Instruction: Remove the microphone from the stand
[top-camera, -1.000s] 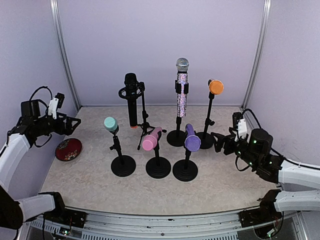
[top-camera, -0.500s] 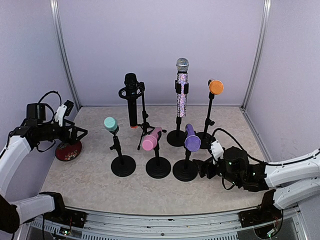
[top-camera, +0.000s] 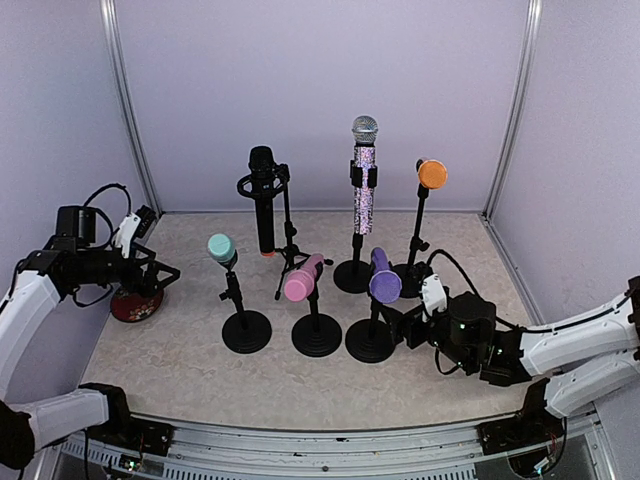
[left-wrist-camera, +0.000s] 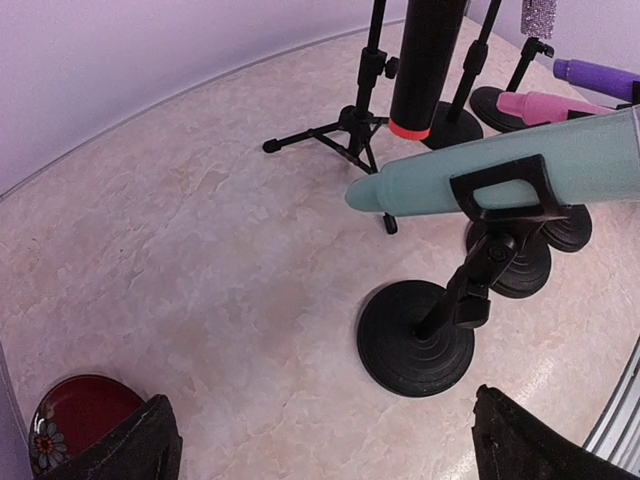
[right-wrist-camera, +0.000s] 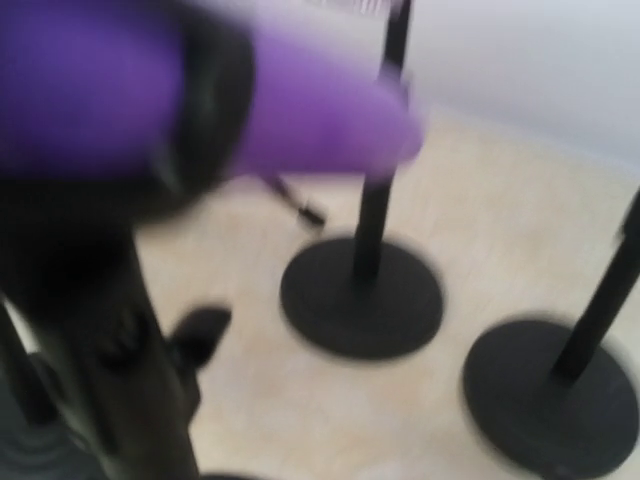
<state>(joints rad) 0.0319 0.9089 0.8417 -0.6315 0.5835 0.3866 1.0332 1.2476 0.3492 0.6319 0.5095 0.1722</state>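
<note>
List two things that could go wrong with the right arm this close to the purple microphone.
1. The right tool sits low beside the purple plastic microphone, near its round black stand base; a nudge might tip the stand.
2. The pink plastic microphone stands close alongside; pulling the purple one out sideways could knock it.

This is a robotics lab test cell, not a lived-in room. Plain lavender wall panels (top-camera: 320, 100) meet at bare metal corner posts (top-camera: 127, 120) and box in a marble-patterned worktop (top-camera: 300, 385). An aluminium rail (top-camera: 330, 440) runs along its near edge, where the left arm (top-camera: 28, 300) and right arm (top-camera: 575, 345) are mounted, cables looping off them. Microphones (top-camera: 364, 180) in assorted colours sit on black stands (top-camera: 316, 335), set out like test props.
</note>
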